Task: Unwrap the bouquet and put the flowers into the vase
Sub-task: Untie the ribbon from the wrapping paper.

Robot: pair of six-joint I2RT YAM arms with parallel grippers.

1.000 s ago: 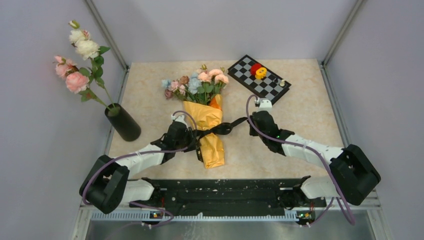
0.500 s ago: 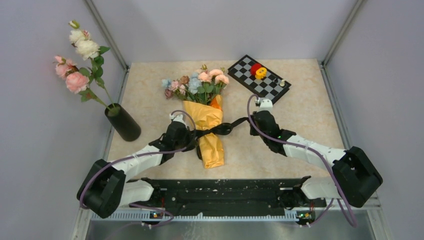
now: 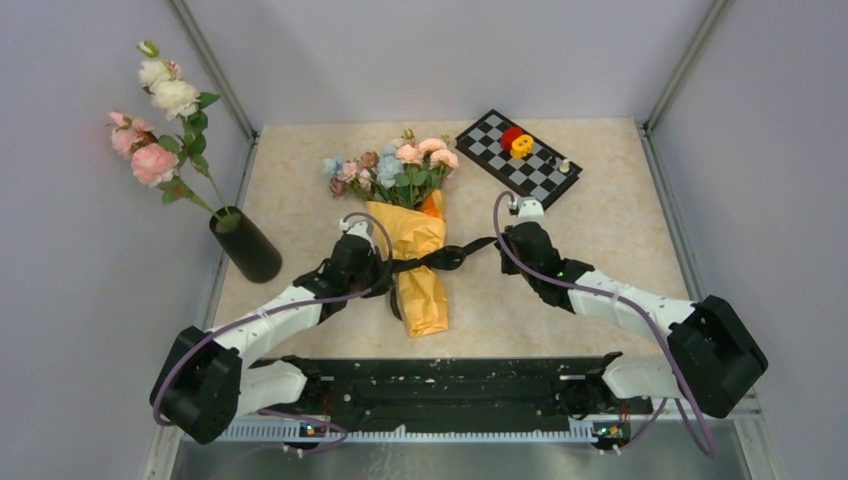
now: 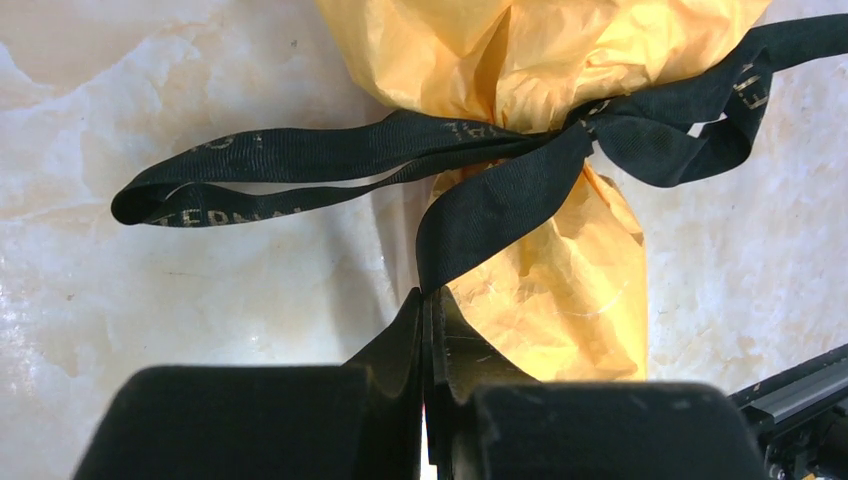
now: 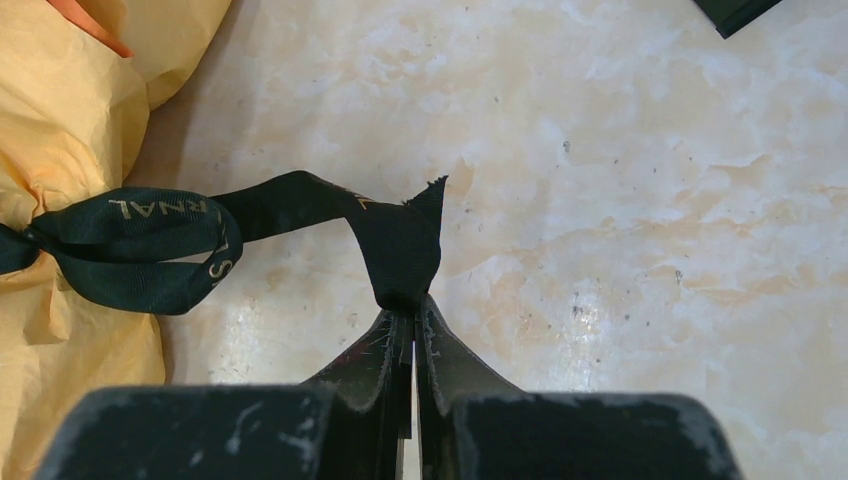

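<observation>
The bouquet (image 3: 410,235) lies flat near the middle of the table (image 3: 610,210), blooms toward the far side and wrapped stem end toward the near edge; the flowers (image 3: 392,165), small and pastel in pink, peach, pale blue and mauve, fan out of the far mouth of the orange-yellow paper (image 4: 560,290); the paper is crinkled and closed around the stems. A black ribbon (image 4: 300,155) with pale lettering is tied around the narrow waist of the paper; its knot is intact; one long loop lies flat on the tabletop to the left of the knot, and a shorter loop lies to the right.

Left gripper (image 4: 428,300): jaws pressed together on a tail of the ribbon that runs from the knot toward the near side, just left of the wrapped stem end.

Right gripper (image 5: 408,308): jaws pinched closed on the frayed end of the other ribbon tail, to the right of the bouquet; the tail twists once just before the fingertips.

The vase (image 3: 247,245), plain and black, stands at the left edge of the table, well apart from the bouquet; it holds long-stemmed pink and white roses (image 3: 155,110) that lean to the far left.

A chessboard (image 3: 518,152) lies at the far right of the table; a red piece and a yellow piece rest on it.
</observation>
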